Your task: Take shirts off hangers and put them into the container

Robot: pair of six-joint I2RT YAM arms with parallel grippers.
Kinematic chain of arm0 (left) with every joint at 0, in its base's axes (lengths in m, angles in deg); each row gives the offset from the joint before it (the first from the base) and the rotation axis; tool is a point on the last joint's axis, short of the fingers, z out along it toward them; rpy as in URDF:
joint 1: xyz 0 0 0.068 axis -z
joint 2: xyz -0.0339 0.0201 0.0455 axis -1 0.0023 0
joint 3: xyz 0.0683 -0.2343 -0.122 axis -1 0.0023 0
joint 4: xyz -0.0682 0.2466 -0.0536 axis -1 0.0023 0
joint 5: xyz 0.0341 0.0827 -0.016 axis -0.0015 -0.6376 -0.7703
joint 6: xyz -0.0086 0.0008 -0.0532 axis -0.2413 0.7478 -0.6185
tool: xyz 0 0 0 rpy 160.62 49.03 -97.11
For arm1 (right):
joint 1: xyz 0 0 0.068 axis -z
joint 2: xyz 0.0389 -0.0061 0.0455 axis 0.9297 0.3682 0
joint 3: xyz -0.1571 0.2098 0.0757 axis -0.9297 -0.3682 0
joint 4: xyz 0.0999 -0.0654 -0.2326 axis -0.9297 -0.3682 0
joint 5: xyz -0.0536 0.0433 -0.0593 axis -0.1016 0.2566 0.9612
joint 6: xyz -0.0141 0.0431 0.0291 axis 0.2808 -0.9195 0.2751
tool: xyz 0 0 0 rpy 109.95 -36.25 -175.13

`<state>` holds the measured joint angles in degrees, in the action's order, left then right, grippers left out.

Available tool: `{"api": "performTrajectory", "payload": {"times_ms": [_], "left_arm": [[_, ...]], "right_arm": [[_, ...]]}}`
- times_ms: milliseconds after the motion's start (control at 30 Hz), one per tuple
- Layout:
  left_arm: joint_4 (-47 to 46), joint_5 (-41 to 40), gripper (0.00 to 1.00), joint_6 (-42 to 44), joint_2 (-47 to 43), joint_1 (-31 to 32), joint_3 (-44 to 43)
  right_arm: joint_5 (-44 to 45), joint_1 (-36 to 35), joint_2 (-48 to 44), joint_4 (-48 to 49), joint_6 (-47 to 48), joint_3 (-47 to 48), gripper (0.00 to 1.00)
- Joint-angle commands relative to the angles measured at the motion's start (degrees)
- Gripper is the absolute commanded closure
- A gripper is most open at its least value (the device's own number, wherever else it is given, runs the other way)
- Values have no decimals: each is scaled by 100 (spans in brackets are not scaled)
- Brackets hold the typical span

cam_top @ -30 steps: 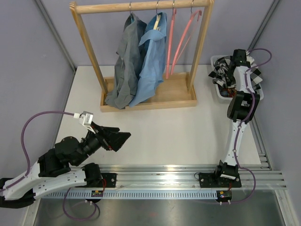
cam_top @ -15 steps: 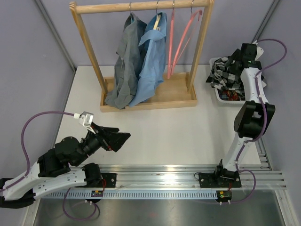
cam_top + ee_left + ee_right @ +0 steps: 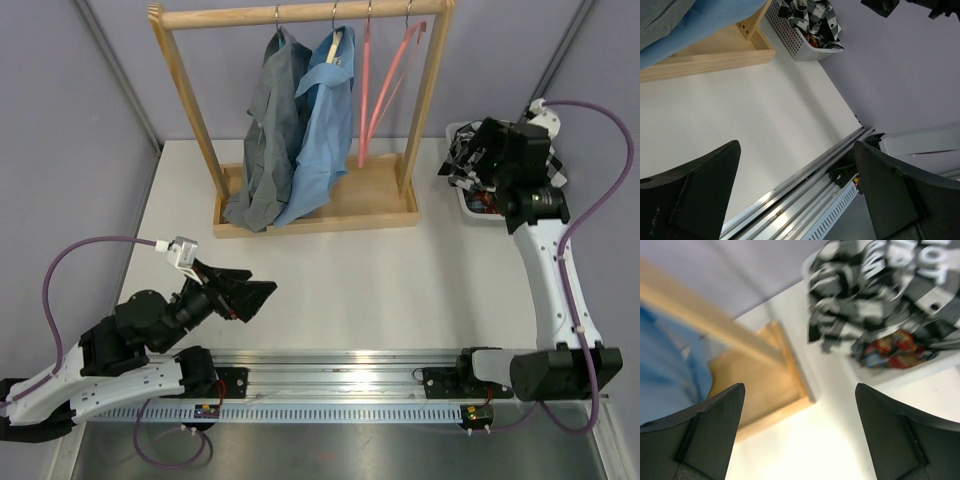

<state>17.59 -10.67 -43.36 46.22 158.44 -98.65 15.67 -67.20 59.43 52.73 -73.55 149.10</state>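
Smooth white tabletop (image 3: 350, 270) — checked shirt (image 3: 875, 295) crumpled in lattice basket (image 3: 790, 40); left tool (image 3: 797, 195), right tool (image 3: 800, 435) both wide.

A light wooden garment rack (image 3: 300, 15) stands at the far side of a white table (image 3: 380, 290), its two uprights rising from a shallow wooden base tray (image 3: 375, 205) (a raised lip shows along its front). A slotted aluminium rail (image 3: 340, 372) runs along the table's near edge. Lilac wall panels (image 3: 60, 120) enclose the space, with grey metal struts (image 3: 118, 68) slanting at the back corners.

Container (image 3: 790, 37) common to all three views
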Motion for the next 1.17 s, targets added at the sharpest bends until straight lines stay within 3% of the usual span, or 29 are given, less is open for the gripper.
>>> {"api": "performTrajectory", "payload": {"times_ms": [0, 200, 433, 667, 1000, 1133], "left_arm": [[-156, -207, 1, 165, -86, 24, -253], [-208, -269, 1, 341, 28, 24, -359], [-490, -225, 1, 429, 274, 24, -350], [-560, -181, 1, 420, 442, 24, -438], [-481, -216, 1, 385, 477, 24, -473], [-499, -208, 1, 420, 521, 24, -517]], "right_arm": [[-32, -408, -875, -392, -190, -661, 0], [-1085, -840, -2754, -999, -358, -1182, 1], [-3492, -840, -3610, -1280, -420, -998, 1], [-3829, -840, -3786, -1377, -314, -980, 1], [-4689, -840, -4156, -709, -244, -1534, 1], [-4568, -840, -4129, -683, -314, -1552, 0]]}}
